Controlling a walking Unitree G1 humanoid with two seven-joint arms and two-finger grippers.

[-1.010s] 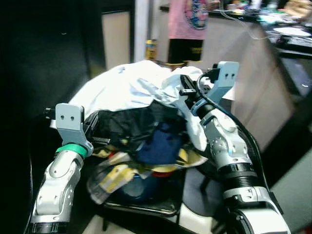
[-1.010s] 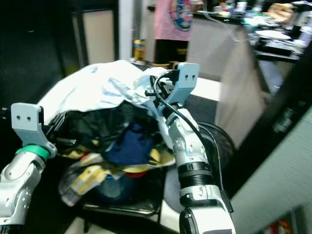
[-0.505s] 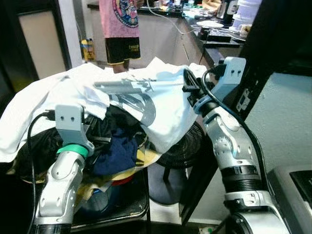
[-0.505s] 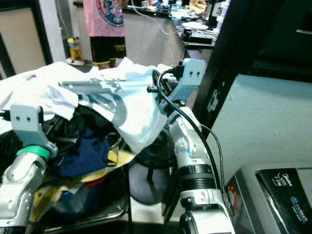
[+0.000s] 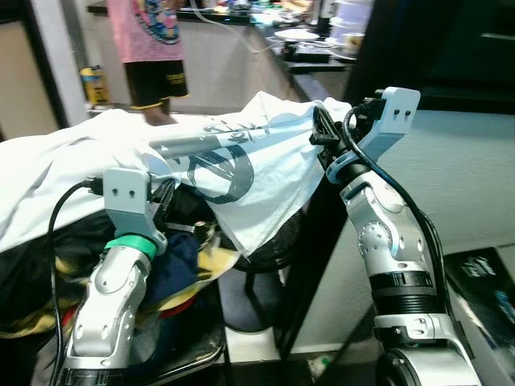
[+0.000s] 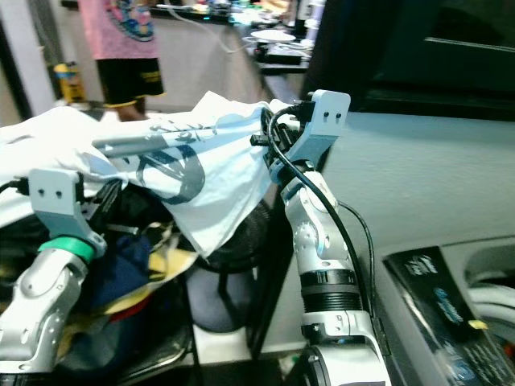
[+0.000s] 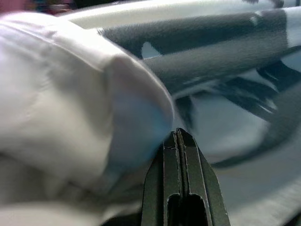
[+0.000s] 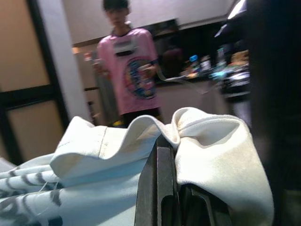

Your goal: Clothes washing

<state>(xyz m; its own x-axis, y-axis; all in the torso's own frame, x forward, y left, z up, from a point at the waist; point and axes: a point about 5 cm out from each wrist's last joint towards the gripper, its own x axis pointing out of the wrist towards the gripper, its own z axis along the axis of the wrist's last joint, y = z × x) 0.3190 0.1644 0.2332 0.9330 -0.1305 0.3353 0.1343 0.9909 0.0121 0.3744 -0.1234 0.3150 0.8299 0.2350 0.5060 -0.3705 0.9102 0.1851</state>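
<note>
A white T-shirt (image 5: 233, 173) with a dark grey print lies draped over a bundle of dark, navy (image 5: 173, 257) and yellow clothes. My right gripper (image 5: 322, 133) is raised at the shirt's right edge, and its fingers (image 8: 162, 155) are shut on a fold of the white cloth. My left gripper (image 7: 178, 136) is tucked under the shirt's left part; its fingers are pressed together against a bulge of the white cloth. A washing machine's dark control panel (image 6: 438, 310) shows at the lower right.
A person in a pink shirt and black shorts (image 5: 149, 32) stands behind the bundle beside a cluttered counter (image 5: 298, 36). A black upright post (image 5: 322, 241) and a round black mesh object (image 6: 249, 233) stand just below the shirt. A pale wall is at the right.
The whole view has swung to the right: the washing machine panel has come in at the lower right. The shirt stays held in my right gripper, and its print now faces me.
</note>
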